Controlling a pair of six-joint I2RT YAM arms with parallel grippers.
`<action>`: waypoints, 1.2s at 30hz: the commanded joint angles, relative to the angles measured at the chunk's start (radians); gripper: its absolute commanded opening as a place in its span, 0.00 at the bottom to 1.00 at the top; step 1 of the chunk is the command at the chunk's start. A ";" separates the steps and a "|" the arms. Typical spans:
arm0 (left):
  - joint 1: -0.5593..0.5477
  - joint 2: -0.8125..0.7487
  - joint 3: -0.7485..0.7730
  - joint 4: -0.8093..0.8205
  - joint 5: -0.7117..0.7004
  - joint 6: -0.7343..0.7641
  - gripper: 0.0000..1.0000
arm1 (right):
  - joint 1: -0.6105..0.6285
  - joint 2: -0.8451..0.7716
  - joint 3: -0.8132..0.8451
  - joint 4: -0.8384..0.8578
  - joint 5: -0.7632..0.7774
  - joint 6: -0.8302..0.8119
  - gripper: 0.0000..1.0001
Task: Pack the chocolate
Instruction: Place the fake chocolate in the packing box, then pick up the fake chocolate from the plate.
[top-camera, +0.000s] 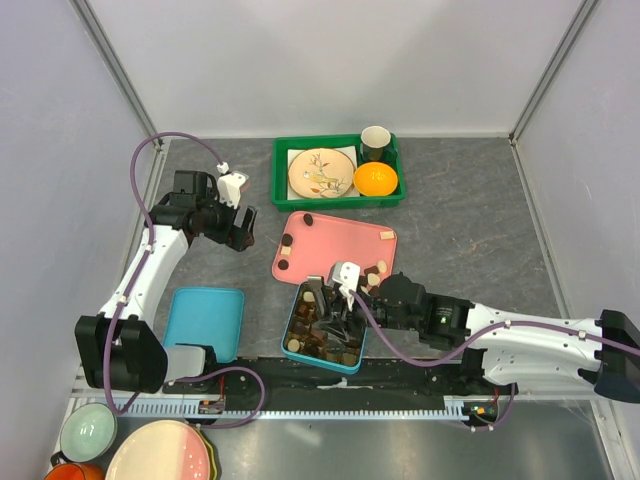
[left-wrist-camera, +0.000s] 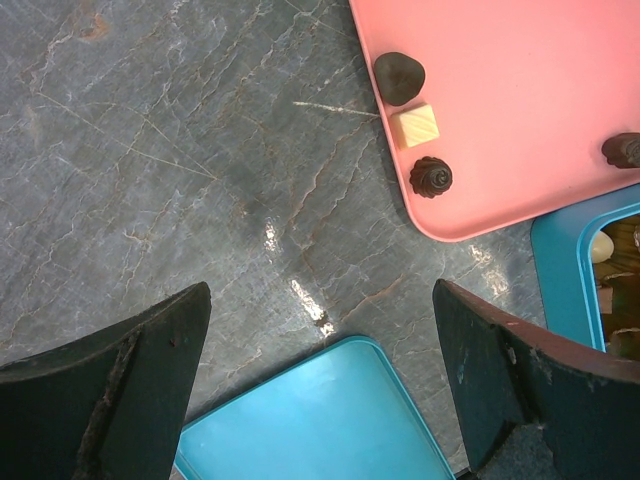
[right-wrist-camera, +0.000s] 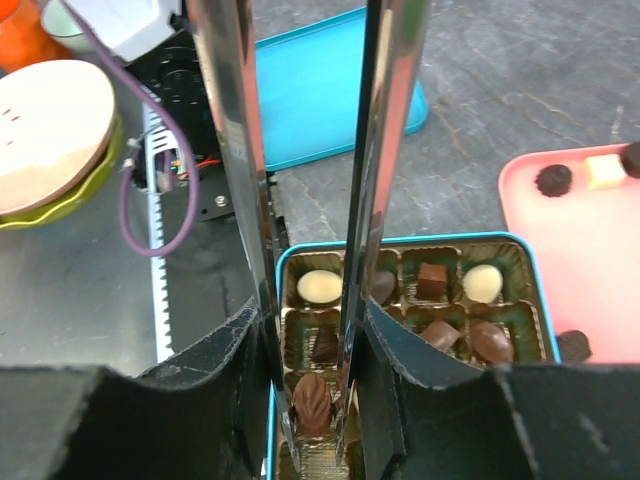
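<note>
**Grey counter (top-camera: 470, 230): right end effector (right-wrist-camera: 310, 445) straddling a leaf-shaped chocolate (right-wrist-camera: 312, 405) in the teal box (right-wrist-camera: 400, 241)**

Veined, stone-look and faintly glossy, the counter is carrying everything between pale wall panels. The right end effector is reaching down into the teal box, its two long, mirror-bright metal blades standing a narrow way apart. The ribbed brown leaf-shaped chocolate is sitting low in a crinkled foil cup directly between them. Slim gaps seem to be showing on both sides, so I am judging it as resting in the cup rather than being pinched, though light contact is hard to rule out. Thin blades are probably suiting these tight cups, slipping in without nudging neighbours. Just beyond the blades, other cups are holding a smooth cream oval (right-wrist-camera: 320, 286), a dark square block (right-wrist-camera: 432, 280) and a glossy brown oval (right-wrist-camera: 490, 340).

The left end effector (left-wrist-camera: 322, 295) is hovering over bare counter with its matte black jaws spread fully wide, holding nothing. Ahead and to its right, the corner of the smooth pink tray (left-wrist-camera: 520, 100) is presenting three loose pieces: a dark dome (left-wrist-camera: 399, 77), a cream cube (left-wrist-camera: 415, 126) and a dark ridged swirl (left-wrist-camera: 431, 176). On its near side the flat teal lid (left-wrist-camera: 310, 420) is lying apart, likely parked until the box is filled. Packing is looking partway done, with pieces waiting on the tray.
</note>
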 joint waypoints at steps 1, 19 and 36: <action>0.006 -0.032 0.003 0.002 -0.004 0.033 0.99 | 0.007 0.003 0.053 0.046 0.066 -0.027 0.43; 0.006 -0.045 -0.003 0.005 0.005 0.030 0.99 | -0.011 -0.001 0.087 0.105 0.319 -0.134 0.40; 0.011 -0.043 -0.008 0.005 0.003 0.036 0.99 | -0.448 0.814 0.530 0.613 0.181 -0.111 0.42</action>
